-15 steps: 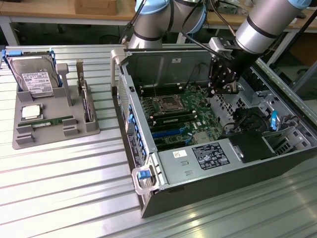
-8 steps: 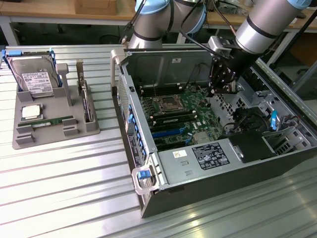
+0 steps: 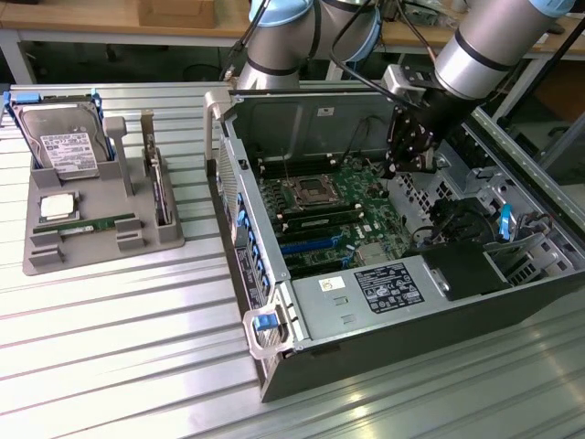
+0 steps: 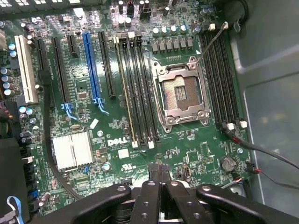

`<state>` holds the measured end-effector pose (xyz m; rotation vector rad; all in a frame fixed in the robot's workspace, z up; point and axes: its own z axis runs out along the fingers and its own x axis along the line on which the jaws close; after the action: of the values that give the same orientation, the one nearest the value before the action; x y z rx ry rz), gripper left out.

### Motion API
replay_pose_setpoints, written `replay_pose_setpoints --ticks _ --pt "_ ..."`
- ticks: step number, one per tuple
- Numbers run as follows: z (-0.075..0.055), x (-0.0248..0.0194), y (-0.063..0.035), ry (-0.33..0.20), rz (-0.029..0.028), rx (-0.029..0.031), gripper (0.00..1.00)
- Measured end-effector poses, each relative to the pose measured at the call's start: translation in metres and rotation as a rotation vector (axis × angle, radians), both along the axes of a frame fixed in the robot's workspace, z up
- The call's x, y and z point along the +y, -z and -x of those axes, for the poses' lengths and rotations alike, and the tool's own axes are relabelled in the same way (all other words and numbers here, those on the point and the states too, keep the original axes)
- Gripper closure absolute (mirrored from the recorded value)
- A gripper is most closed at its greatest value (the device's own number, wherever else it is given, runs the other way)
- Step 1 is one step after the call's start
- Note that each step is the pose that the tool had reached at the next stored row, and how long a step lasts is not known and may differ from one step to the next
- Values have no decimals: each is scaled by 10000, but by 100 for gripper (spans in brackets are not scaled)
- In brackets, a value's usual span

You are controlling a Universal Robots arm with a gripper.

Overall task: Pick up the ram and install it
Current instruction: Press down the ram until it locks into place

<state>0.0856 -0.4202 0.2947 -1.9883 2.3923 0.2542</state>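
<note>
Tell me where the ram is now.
The ram lies in the grey tray at the exterior view's left, just below the processor chip.

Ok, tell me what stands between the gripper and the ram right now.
The gripper hangs shut inside the open computer case, over the motherboard. The ram lies flat in the grey tray, outside the case at the exterior view's left. The case's upright side wall stands between them. Nothing lies on top of the ram.

Closed gripper (image 4: 159,173) above motherboard (image 4: 117,135), seemingly empty
</note>
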Motion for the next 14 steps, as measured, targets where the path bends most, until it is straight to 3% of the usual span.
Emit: replay_pose_setpoints --ticks 4,14 --pt "0 0 0 275 0 0 89" --pt "0 0 0 1654 0 0 89"
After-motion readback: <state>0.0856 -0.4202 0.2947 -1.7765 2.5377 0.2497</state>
